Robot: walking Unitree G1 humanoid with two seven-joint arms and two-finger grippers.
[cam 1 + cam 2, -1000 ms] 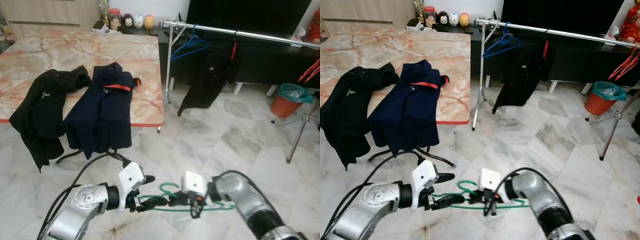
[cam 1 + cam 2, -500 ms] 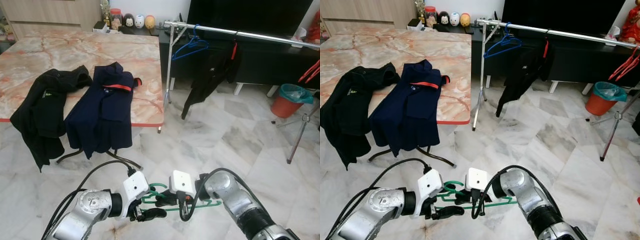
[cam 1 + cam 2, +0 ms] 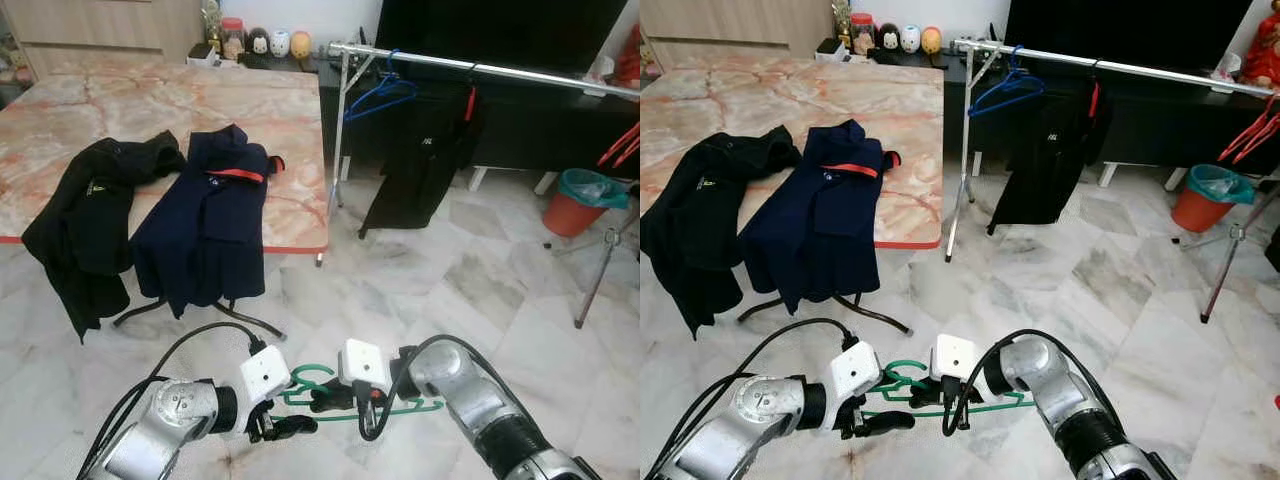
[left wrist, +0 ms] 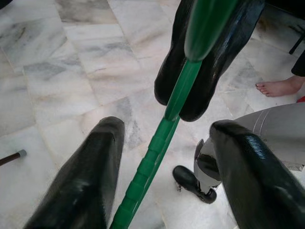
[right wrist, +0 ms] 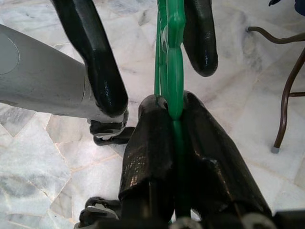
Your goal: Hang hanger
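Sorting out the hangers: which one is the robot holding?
The green hanger, clamped in the right gripper low over the floor; the blue hanger hangs on the rail.

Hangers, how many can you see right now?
At least 4: green hanger in the right gripper, blue hanger and red hanger on the rail, more red hangers far right.

My two arms are silver metal tubes with rounded joints and black ribbed rings near the wrists. Each wrist carries a small white box. A black cable makes a loop from each box back to the arm. The left gripper point(image 3: 285, 428) and the right gripper point(image 3: 322, 399) each have two long, glossy black fingers point(image 4: 81, 186) with rounded tips.
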